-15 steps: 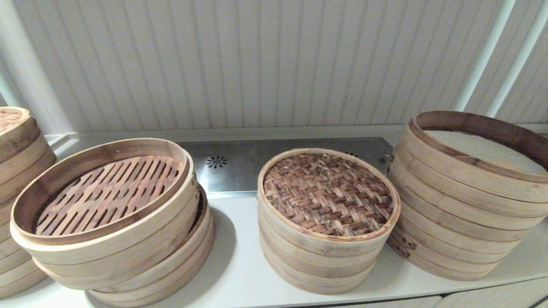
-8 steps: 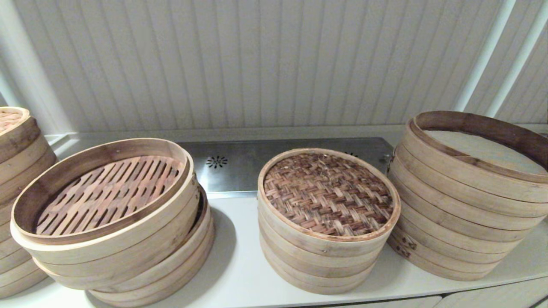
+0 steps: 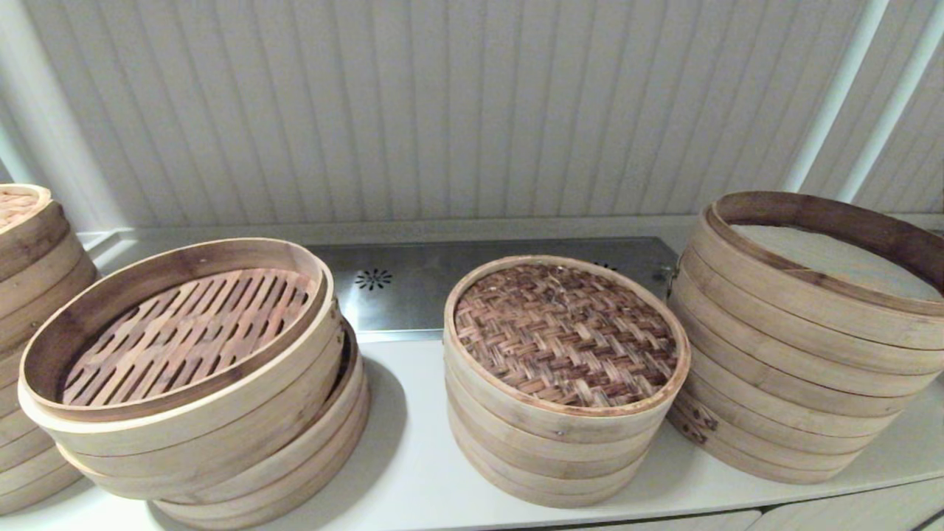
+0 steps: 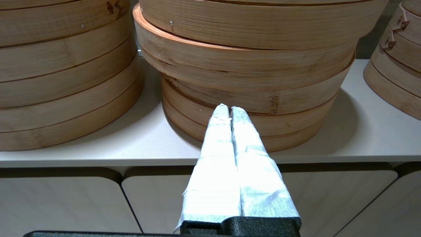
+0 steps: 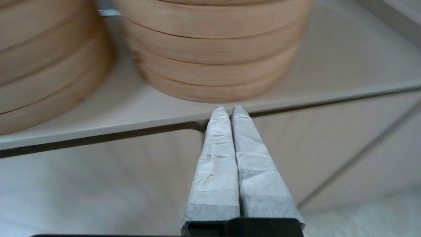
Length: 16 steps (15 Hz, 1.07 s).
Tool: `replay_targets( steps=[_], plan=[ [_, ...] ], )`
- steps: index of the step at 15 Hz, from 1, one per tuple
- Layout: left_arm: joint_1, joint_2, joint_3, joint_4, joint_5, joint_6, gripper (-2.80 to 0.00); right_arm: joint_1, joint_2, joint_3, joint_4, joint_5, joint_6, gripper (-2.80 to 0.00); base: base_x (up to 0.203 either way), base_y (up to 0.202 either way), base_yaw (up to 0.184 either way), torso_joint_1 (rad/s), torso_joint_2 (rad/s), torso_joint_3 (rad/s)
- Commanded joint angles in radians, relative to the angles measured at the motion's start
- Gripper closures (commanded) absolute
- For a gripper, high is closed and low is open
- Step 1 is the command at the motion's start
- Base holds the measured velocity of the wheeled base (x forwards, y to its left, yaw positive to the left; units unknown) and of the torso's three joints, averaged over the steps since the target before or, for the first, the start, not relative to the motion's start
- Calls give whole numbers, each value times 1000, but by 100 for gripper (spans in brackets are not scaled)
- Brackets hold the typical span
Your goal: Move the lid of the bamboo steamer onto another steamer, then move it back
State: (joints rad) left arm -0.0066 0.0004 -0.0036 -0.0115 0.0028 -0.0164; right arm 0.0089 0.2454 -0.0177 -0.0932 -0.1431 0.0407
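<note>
The bamboo steamer lid point(image 3: 564, 335), with its dark herringbone-woven top, rests on the shorter three-band steamer point(image 3: 549, 450) at the counter's middle. To its right stands another steamer point(image 3: 793, 383), the tall wide stack with a dark top rim. Neither gripper shows in the head view. My left gripper point(image 4: 229, 108) is shut on nothing, in front of the counter edge and facing the wide basket stack point(image 4: 250, 65). Low before the counter edge, my right gripper point(image 5: 229, 110) is shut and empty, with a steamer stack's side point(image 5: 213, 49) ahead.
A wide basket with a slatted wooden floor point(image 3: 184, 332) sits tilted on its stack at the left. Another stack point(image 3: 29, 295) stands at the far left edge. A metal plate point(image 3: 413, 284) lies at the back. Cabinet fronts point(image 4: 158, 197) run under the white counter point(image 3: 420, 457).
</note>
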Motion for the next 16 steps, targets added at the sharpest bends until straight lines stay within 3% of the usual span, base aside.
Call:
replay_targets(
  steps=[1, 6, 16],
  plan=[
    [0, 0, 0, -1, 0, 0, 0, -26, -39, 16, 6, 114, -1, 0, 0, 0, 0, 0, 0, 0],
    [0, 1, -1, -1, 0, 0, 0, -12, -228, 19, 65, 129, -16, 0, 0, 0, 0, 0, 0, 0],
    [0, 0, 1, 0, 0, 0, 0, -10, -242, 19, 101, 131, -37, 0, 0, 0, 0, 0, 0, 0]
  ],
)
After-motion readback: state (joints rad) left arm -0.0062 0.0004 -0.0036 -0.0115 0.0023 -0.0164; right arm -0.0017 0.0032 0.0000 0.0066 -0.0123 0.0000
